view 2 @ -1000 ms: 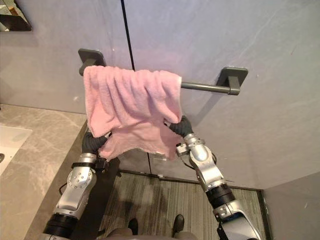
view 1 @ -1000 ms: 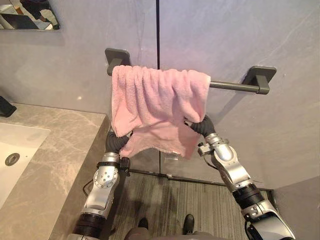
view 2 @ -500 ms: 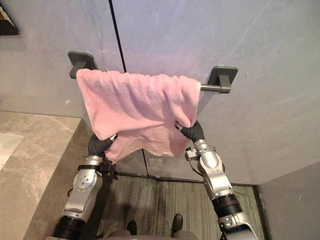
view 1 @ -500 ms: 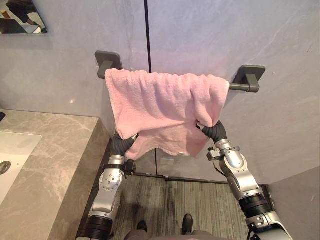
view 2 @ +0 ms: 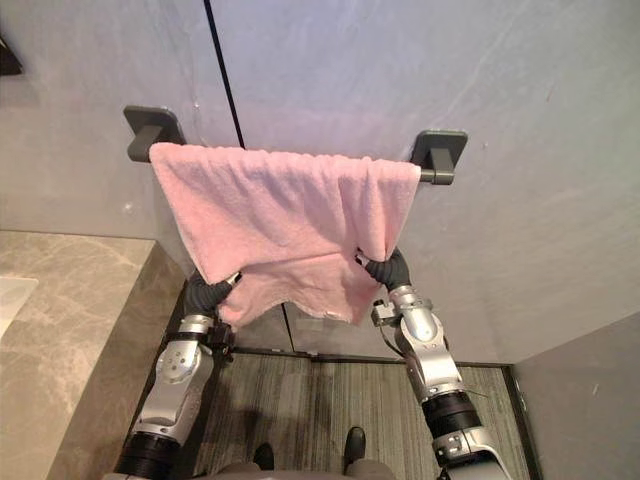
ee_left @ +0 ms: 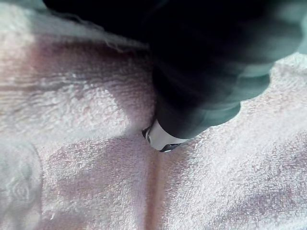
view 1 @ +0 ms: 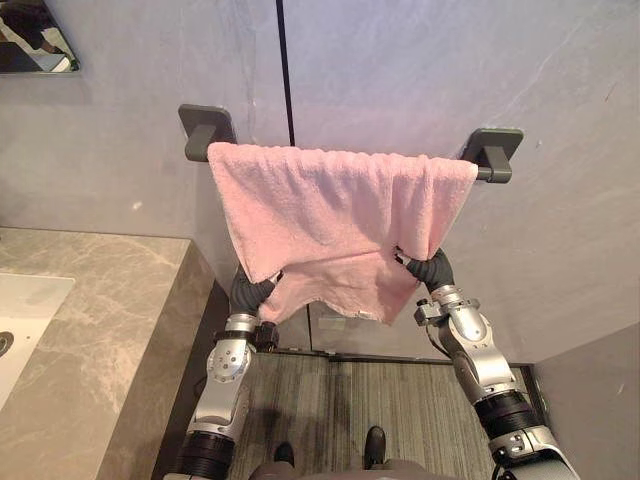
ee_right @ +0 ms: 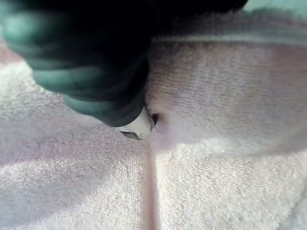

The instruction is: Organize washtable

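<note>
**Q:** What has changed?
**A:** The pink towel, bunched near the left bracket a second ago, now hangs spread across to the right bracket.
**Q:** And the hands?
**A:** The left hand and right hand reach up under the towel's lower edge, one at each side. The cloth partly hides them, but both grip it.

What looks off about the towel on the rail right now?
The pink towel spans the rail, but its hem is uneven: both lower corners are bunched up where the left hand and right hand are tucked under it, and a back layer sags lower between them.
</note>
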